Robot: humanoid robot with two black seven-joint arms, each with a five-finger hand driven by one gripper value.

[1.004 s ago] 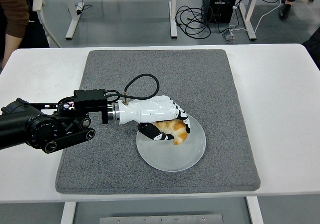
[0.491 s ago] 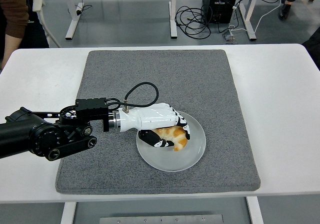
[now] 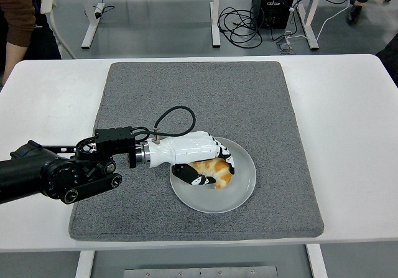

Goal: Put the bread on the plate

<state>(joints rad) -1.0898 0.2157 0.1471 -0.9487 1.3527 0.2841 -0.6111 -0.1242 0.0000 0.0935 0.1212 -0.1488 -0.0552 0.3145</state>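
A golden croissant-shaped bread lies low over the light grey round plate, which sits on the grey mat. My left hand, white with black fingertips, reaches in from the left and is curled around the bread, thumb below it and fingers above. The bread appears to touch the plate's surface near its left middle. My right arm is out of view.
The grey mat covers the middle of the white table. A person's arm in a brown sleeve shows at the top left corner. Cables and desk legs lie on the floor beyond the table.
My left hand has lowered with the bread, bringing the bread down onto the plate. The grasp has not changed.
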